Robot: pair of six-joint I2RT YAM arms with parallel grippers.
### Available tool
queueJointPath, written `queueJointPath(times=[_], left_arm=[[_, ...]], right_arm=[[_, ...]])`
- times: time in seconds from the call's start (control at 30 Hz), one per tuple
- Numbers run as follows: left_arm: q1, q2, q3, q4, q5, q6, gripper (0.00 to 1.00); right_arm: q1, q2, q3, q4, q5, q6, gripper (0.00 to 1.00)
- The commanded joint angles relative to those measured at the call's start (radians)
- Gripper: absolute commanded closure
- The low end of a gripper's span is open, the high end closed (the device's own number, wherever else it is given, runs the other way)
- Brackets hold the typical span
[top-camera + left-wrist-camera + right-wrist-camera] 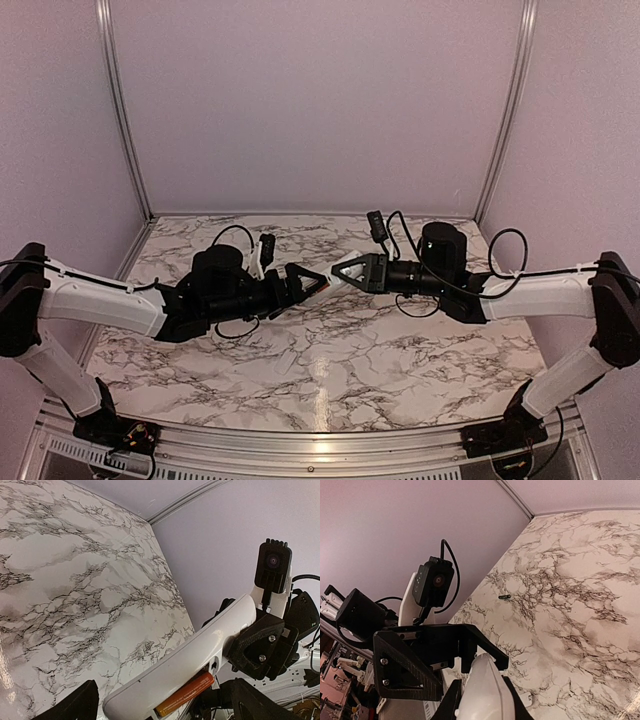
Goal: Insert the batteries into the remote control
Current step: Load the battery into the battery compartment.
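While the right pincer (348, 272) is clenched on the remote control (200, 652) and holds it in the air over the middle of the marble table (400, 350), the left pincer (318, 283) is released. Its fingers (75, 705) are spread wide on either side of the remote's free end, and I cannot tell whether they touch it. The two arms meet tip to tip, well above the table. One orange battery (185, 694) lies lengthwise in the open compartment along the remote's lower edge, and the rest of that compartment is hidden. From the right wrist, the remote's rounded white end sits between that pincer's own fingers. A small dark thing (504, 597) lies on the table near the wall, too small to identify.
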Motion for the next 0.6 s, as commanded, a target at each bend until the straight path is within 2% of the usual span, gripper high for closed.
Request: queueJointPath(times=[0.0,0.33,0.47,0.57], left_arm=[[-0.008,0.015,0.030,0.043,0.002,0.004,0.05],[-0.014,0.035,0.060,0.016,-0.010,0.011,0.11],[-0.014,0.050,0.076,0.010,-0.009,0.012,0.18],[-0.016,0.063,0.086,-0.003,-0.003,0.013,0.19]], right_arm=[[0.004,0.012,0.012,0.011,0.005,-0.003,1.00],[0.010,0.024,0.033,-0.032,0.020,-0.024,1.00],[0.014,0.029,0.041,-0.043,0.025,-0.031,1.00],[0.015,0.030,0.044,-0.049,0.026,-0.034,1.00]])
